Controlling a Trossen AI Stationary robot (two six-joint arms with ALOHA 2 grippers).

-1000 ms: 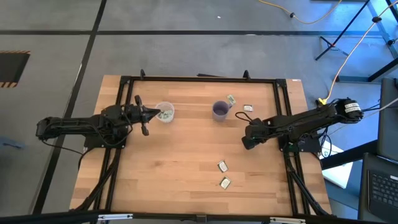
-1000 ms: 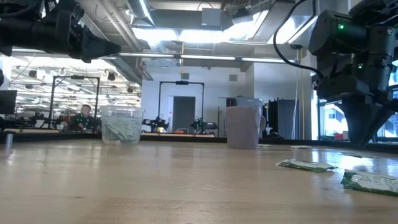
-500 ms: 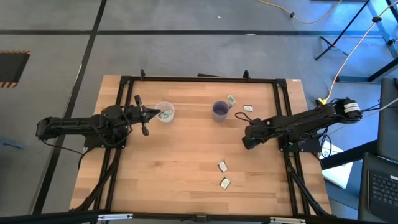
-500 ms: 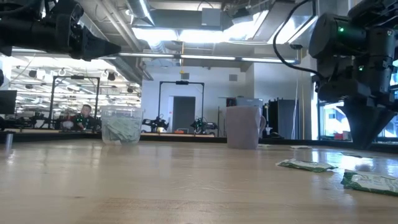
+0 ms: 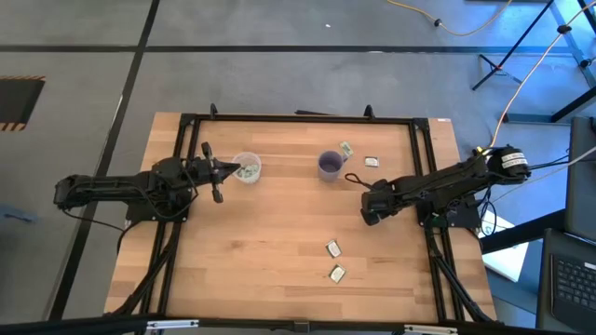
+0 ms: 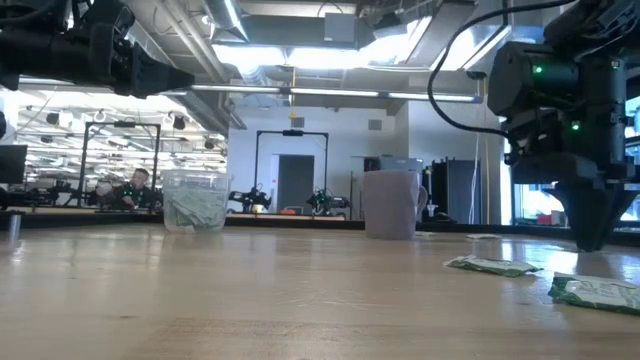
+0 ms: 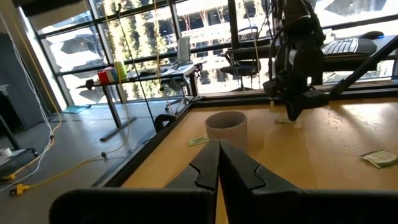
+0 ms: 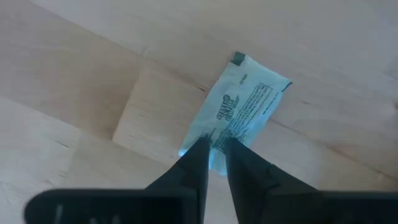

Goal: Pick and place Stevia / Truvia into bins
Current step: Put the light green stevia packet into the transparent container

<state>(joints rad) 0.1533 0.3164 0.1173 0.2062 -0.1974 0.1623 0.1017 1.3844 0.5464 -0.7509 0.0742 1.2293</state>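
Note:
My right gripper [image 5: 370, 212] points down at the table right of the middle, closing on a green-and-white packet [image 8: 245, 106]; the arm hides that packet in the high view. My left gripper [image 5: 230, 169] is shut and empty. It hovers level beside the rim of the clear cup [image 5: 247, 168], higher than the cup in the low view [image 6: 172, 76]. The clear cup holds several packets [image 6: 195, 208]. The purple-grey mug [image 5: 330, 165] stands upright at the far middle. Loose packets lie flat beside the mug [image 5: 346, 148], right of it [image 5: 371, 162], and near the front [image 5: 332, 247] [image 5: 337, 273]. My right gripper is closing on the packet's near short end [image 8: 214, 138] with its two fingertips, from above, pointing down. The fingers [image 8: 198, 158] lie along the packet's length. The rest of the packet stretches away from the fingers, flat over the wood.
A black frame [image 5: 298, 118] runs along the table's edges. The right arm's cable [image 5: 357, 178] lies between the mug and my right gripper. Bare wood lies in the table's middle and near left. A person sits in the room beyond the table [image 6: 128, 187].
My right gripper has gone down toward the table top and a little toward the table's left edge. My left gripper has kept still.

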